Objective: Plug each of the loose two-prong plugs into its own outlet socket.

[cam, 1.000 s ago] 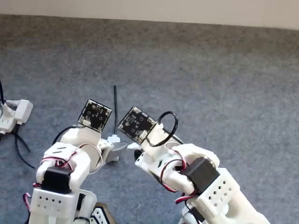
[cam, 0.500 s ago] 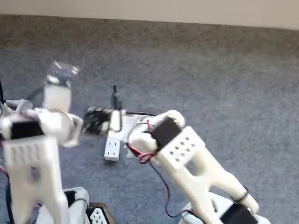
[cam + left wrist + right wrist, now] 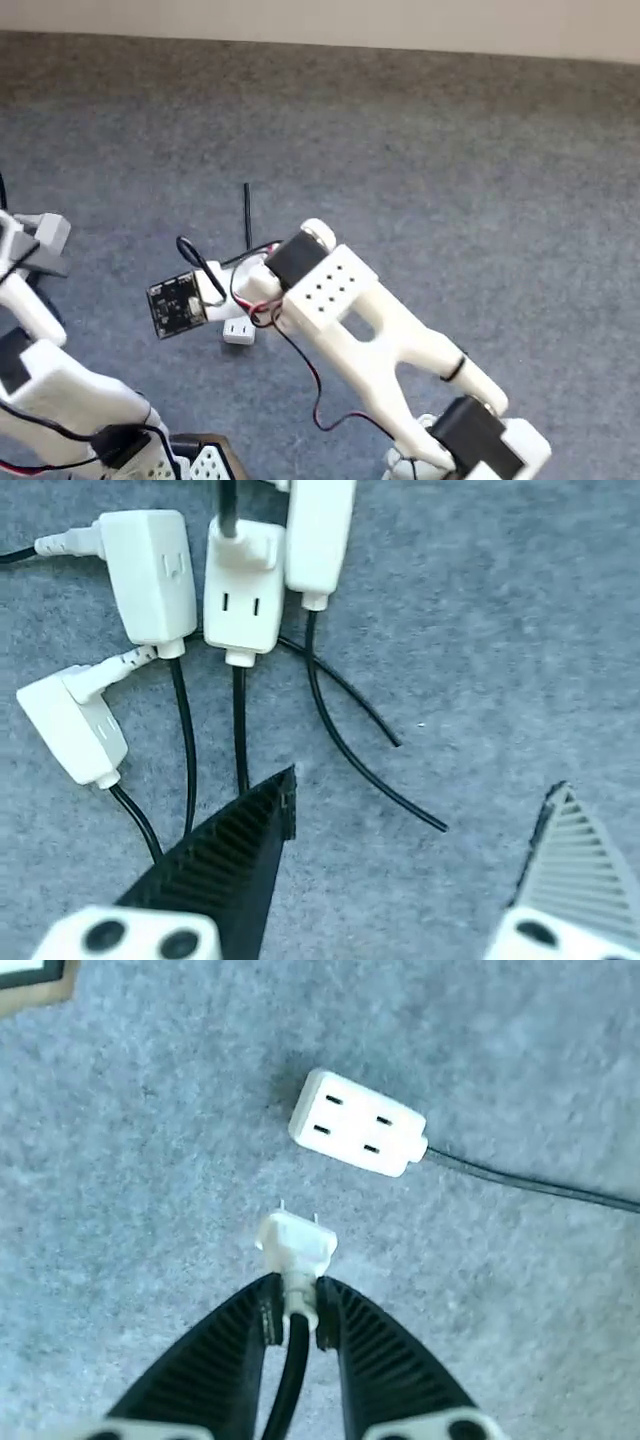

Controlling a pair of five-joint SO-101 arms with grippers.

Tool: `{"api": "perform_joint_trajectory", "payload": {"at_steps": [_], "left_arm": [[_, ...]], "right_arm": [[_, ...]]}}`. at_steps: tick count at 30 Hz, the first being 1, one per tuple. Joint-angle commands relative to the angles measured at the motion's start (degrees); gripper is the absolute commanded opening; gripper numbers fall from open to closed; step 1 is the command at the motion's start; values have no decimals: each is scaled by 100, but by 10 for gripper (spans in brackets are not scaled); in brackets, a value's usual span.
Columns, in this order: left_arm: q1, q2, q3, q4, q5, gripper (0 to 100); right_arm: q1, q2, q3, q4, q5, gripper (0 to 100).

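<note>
The right gripper's [image 3: 297,1283] jaws are almost closed, pinching the neck of a white two-prong plug [image 3: 297,1240] just behind its body, with the plug's black cord running back between them. The left gripper's [image 3: 425,778] jaws stand wide apart and hold nothing. They hang over a cluster of white outlet sockets, some with plugs in them, lying close together, off to the left of the table in the high view.

The held plug points its two thin metal blades at a two-way outlet block [image 3: 358,1137], near it but not touching.

The main risk is the grip. The neck is narrow and rounded, probably a soft moulding, so the plug could pivot between the ribbed black fingers when the blades meet resistance. The blades also sit slightly askew to the narrow slots and could catch on the smooth, hard plastic face. The block is small with rounded corners and lies loose on the grey short-pile carpet [image 3: 120,1110]. Nothing braces it, so a push may slide it away. Its stiff black lead [image 3: 530,1185] could also twist it.
</note>
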Motion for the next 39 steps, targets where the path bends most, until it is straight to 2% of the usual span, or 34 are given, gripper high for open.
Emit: {"api": "perform_joint_trajectory", "payload": {"at_steps": [1, 6, 9, 11, 13, 17, 19, 24, 30, 39], "left_arm": [[-365, 330, -321, 18, -325, 372], [-505, 505, -321, -255, -360, 372], [-567, 576, -295, -396, -360, 372], [-646, 646, -321, -396, -360, 372], [-664, 787, -312, -536, -360, 372], [-664, 1112, -330, -730, -352, 372], [-646, 1218, -330, -721, -334, 372], [-664, 1226, -330, -712, -325, 372], [-716, 1262, -295, -721, -325, 372], [-848, 1270, -277, -1073, -343, 372]], "right_arm": [[4, 233, -532, -277, 70, 5], [40, 760, -954, -558, -18, 5], [101, 1007, -1288, -514, -457, 5], [189, 1051, -1455, -532, -1002, 5], [295, 1068, -1771, -585, -2268, 5], [532, 1077, -2360, 40, -5881, 5], [523, 1086, -2440, 514, -6725, 5], [163, 1464, -2378, 1349, -8202, 5], [-48, 1613, -2510, 1464, -9240, 5], [-646, 2343, -3407, 1640, -9301, 5]]}}
